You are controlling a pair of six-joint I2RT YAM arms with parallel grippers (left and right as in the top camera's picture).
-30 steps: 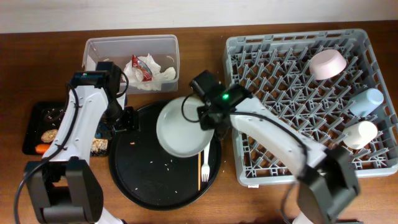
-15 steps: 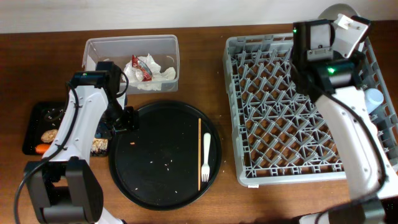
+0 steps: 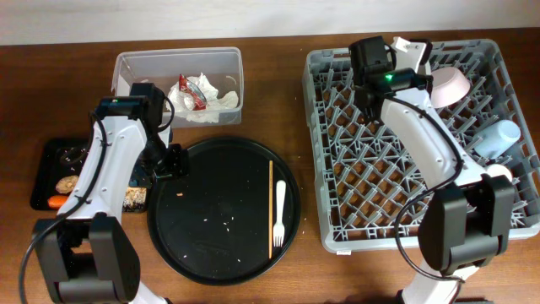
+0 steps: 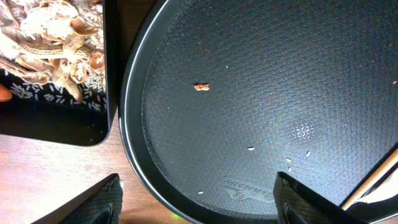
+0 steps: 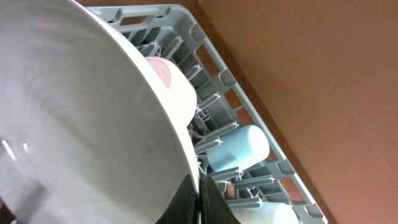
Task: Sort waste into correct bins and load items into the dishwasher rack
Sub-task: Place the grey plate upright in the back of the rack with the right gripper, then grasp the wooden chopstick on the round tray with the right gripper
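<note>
Now the right pincer (image 5: 198,199) is gripping the round white plate (image 5: 81,124) above the grey plastic rack (image 3: 314,152), with white fork (image 3: 279,211) and wooden chopsticks (image 3: 270,203) waiting.

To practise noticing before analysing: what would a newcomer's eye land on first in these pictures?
The large grey dishwasher rack on the right dominates, with the right claw holding a white plate over its far side, next to a pale pink bowl. In the middle lies a big round black tray bearing a white fork and wooden chopsticks.
</note>
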